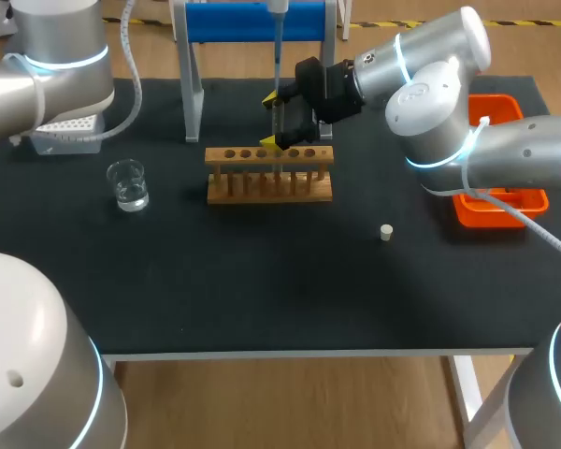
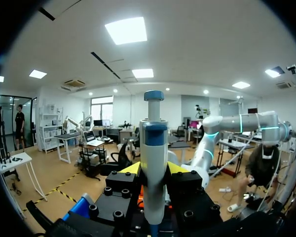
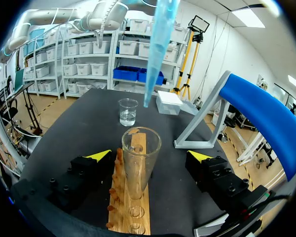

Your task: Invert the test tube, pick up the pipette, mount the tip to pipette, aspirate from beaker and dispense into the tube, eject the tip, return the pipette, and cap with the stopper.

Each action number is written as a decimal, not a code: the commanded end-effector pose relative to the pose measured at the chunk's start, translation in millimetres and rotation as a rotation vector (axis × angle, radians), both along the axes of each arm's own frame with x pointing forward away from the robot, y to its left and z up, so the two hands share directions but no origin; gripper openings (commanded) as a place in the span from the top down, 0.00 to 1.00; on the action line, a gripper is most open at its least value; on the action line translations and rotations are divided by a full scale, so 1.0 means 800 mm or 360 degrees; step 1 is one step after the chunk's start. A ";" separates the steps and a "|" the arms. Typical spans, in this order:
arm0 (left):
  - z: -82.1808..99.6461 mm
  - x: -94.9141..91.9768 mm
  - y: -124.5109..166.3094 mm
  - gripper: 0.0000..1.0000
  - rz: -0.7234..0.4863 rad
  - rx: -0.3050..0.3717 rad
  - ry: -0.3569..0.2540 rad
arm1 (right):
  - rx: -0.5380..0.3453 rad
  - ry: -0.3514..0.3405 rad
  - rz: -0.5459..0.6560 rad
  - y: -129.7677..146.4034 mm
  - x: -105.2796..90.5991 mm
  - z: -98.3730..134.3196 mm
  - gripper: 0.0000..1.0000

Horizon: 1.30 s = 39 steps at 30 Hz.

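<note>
- Leaving the small pale stopper (image 1: pixel 385 232) lying alone on the black table (image 1: pixel 262 290), nearest the front edge and well apart from everything else.
- Standing the glass test tube (image 3: pixel 140 163) upright in the wooden rack (image 1: pixel 269 185), with its mouth open upward and its long axis vertical.
- Flanking the test tube with the right gripper (image 1: pixel 269 120), fingers spread wide and neither yellow tip touching the glass.
- Hanging the blue tip (image 3: pixel 156 49) of the pipette (image 2: pixel 154 148) point-down above the tube's mouth and slightly beyond it, nearly parallel to the tube's axis.
- Probably needing only a small shift nearer and a straight descent to dispense.
- Pinching the pipette body from both sides with the left gripper (image 2: pixel 154 170), plunger end up.
- Judging nothing to be blocking that descent, with both right fingers well clear of the mouth.
- Noting farther out the beaker (image 3: pixel 128 111) holding a little clear liquid, then the white tip box (image 3: pixel 168 102).
- Noting also the blue-topped stand (image 3: pixel 256 106) behind the rack and the orange tray (image 1: pixel 477 217) off to the right.
</note>
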<state>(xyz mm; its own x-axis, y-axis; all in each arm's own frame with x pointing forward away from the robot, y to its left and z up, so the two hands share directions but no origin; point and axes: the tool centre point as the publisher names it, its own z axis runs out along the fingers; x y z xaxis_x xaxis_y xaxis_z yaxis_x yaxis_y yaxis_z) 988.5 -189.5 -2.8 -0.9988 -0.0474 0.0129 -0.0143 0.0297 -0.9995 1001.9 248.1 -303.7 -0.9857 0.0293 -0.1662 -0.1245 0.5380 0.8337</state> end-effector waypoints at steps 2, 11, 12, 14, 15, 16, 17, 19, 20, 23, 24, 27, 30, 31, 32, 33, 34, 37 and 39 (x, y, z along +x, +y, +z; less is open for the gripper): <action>-0.006 0.005 0.001 1.00 -0.0010 -0.0007 0.0003 | -0.0003 0.0001 0.0002 0.000 0.000 0.000 0.00; -0.013 0.005 -0.001 1.00 -0.0010 -0.0008 0.0021 | -0.0003 0.0001 0.0002 0.000 0.000 0.000 0.00; -0.013 0.005 0.000 1.00 -0.0010 -0.0009 0.0022 | -0.0003 0.0001 0.0002 0.000 0.000 0.000 0.00; -0.014 0.005 0.000 1.00 -0.0008 -0.0013 0.0024 | -0.0003 0.0001 0.0002 0.000 0.000 0.000 0.00; -0.015 0.005 0.000 1.00 -0.0008 -0.0015 0.0025 | -0.0003 0.0001 0.0002 0.000 0.000 0.000 0.00; -0.015 0.004 0.000 1.00 -0.0008 -0.0016 0.0027 | -0.0003 0.0001 0.0002 0.000 0.000 0.000 0.00; -0.016 0.004 0.000 1.00 -0.0007 -0.0017 0.0029 | -0.0003 0.0001 0.0002 0.000 0.000 0.000 0.00; -0.018 0.004 0.000 1.00 -0.0006 -0.0019 0.0032 | -0.0003 0.0001 0.0002 0.000 0.000 0.000 0.00; -0.018 0.004 0.000 1.00 -0.0006 -0.0021 0.0034 | -0.0003 0.0001 0.0002 0.000 0.000 0.000 0.00; -0.020 0.004 0.000 1.00 -0.0006 -0.0026 0.0037 | -0.0003 0.0001 0.0002 0.000 0.000 0.000 0.00; -0.020 0.004 0.001 1.00 -0.0006 -0.0028 0.0038 | -0.0003 0.0001 0.0002 0.000 0.000 0.000 0.00; -0.023 0.004 0.001 1.00 -0.0004 -0.0032 0.0044 | -0.0003 0.0001 0.0002 0.000 0.000 0.000 0.00; -0.025 0.004 0.001 1.00 -0.0003 -0.0036 0.0049 | -0.0003 0.0001 0.0002 0.000 0.000 0.000 0.00; -0.025 0.004 0.001 1.00 -0.0002 -0.0037 0.0052 | -0.0003 0.0001 0.0002 0.000 0.000 0.000 0.00; -0.026 0.004 0.002 1.00 -0.0002 -0.0037 0.0054 | -0.0003 0.0001 0.0002 0.000 0.000 0.000 0.00; -0.027 0.004 0.002 1.00 -0.0002 -0.0039 0.0056 | -0.0003 0.0001 0.0002 0.000 0.000 0.000 0.00; -0.028 0.004 0.002 1.00 -0.0001 -0.0040 0.0059 | -0.0003 0.0001 0.0002 0.000 0.000 0.000 0.00; -0.030 0.004 0.002 1.00 0.0001 -0.0042 0.0070 | -0.0003 0.0001 0.0002 0.000 0.000 0.000 0.00; -0.032 0.004 0.003 1.00 0.0002 -0.0041 0.0078 | -0.0003 0.0001 0.0002 0.000 0.000 0.000 0.00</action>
